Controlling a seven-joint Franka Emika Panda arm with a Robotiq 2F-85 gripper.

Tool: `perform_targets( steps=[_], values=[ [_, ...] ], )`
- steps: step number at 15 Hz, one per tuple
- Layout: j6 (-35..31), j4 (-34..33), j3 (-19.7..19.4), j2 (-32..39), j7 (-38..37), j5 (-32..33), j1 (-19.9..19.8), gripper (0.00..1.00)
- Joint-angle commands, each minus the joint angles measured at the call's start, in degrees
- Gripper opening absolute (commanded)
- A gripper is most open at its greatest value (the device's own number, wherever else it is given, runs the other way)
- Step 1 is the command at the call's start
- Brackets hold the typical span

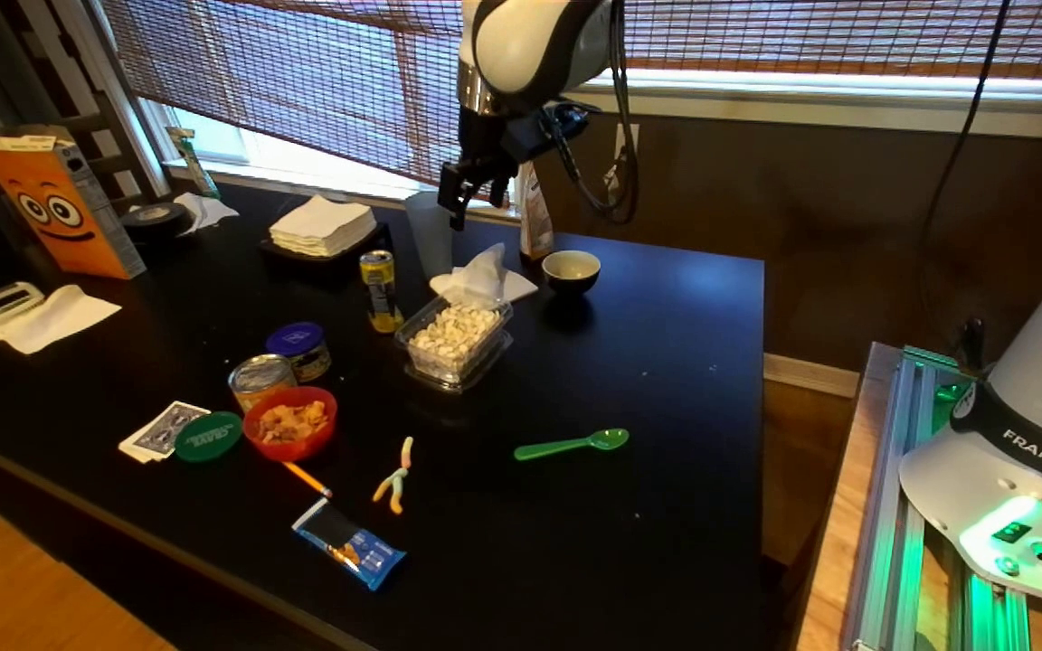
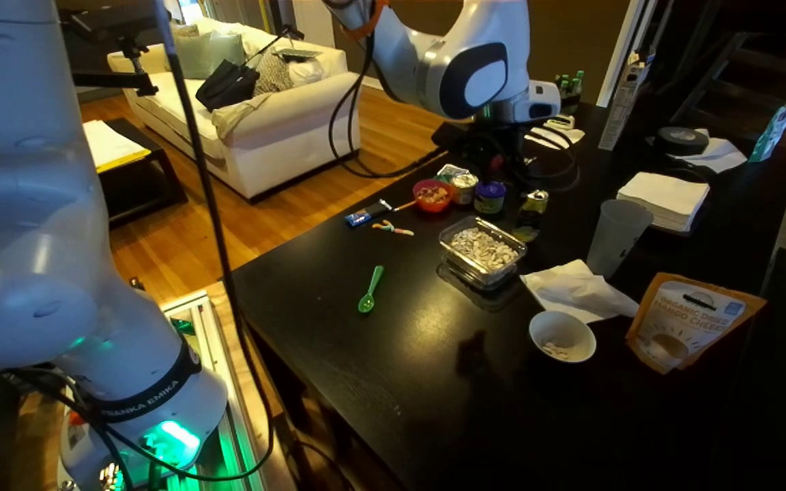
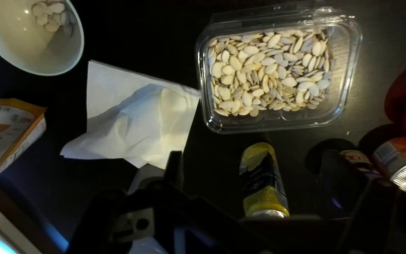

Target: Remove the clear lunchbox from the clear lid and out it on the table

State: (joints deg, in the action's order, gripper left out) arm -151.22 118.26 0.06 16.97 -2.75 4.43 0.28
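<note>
Wrist view: clear lunchbox (image 3: 345, 67) toward two o'clock from centre, pale seeds (image 3: 266, 72) inside, a dark run of desk (image 3: 379, 46) at three from its rim, a rumpled white napkin (image 3: 136, 120) just beside at nine, a yellow-and-black can (image 3: 263, 176) near at six. In an exterior view, lunchbox upright on the clear lid (image 1: 488, 363), with a thin border of lid in sight toward four o'clock; from there, broad room over the desk to its straight edge at three, and more toward five and six, past a green spoon (image 1: 566, 445). Tighter from eight round to two: red bowl (image 1: 317, 436) at eight, blue-lidded tub (image 1: 297, 339) at nine, yellow-and-black can at ten, tall cup (image 1: 429, 233) at twelve, small bowl (image 1: 571, 265) at two. In both exterior views, arm (image 1: 530, 45) high near twelve o'clock, bent over; gripper (image 1: 478, 212) pointing down in the air, apart from the lunchbox. In the wrist view, gripper spread wide, from about eight to five o'clock off the lunchbox.
</note>
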Motion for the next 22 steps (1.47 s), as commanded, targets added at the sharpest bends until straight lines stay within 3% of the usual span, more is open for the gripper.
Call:
perform_targets(
  steps=[1, 2, 3, 9, 18, 21, 22],
  values=[
    [1.4, -5.0, -0.8, 5.6, 3.9, 0.1, -0.9, 1.0],
    [2.2, -5.6, -0.5, 6.5, 5.7, -0.8, -1.7, 1.0],
    [0.3, -2.6, -1.0, 4.1, 2.8, -0.2, -0.4, 1.0],
    [0.8, -4.5, -1.0, 6.3, 4.5, -0.3, -1.3, 1.0],
    [1.7, -8.8, -1.6, 15.8, 3.9, -1.6, -2.1, 1.0],
    [1.1, -10.2, -0.3, 18.1, 4.9, -2.8, -2.6, 0.92],
    [1.2, -11.0, -0.1, 18.9, 4.9, -3.0, -2.7, 0.83]
  ],
)
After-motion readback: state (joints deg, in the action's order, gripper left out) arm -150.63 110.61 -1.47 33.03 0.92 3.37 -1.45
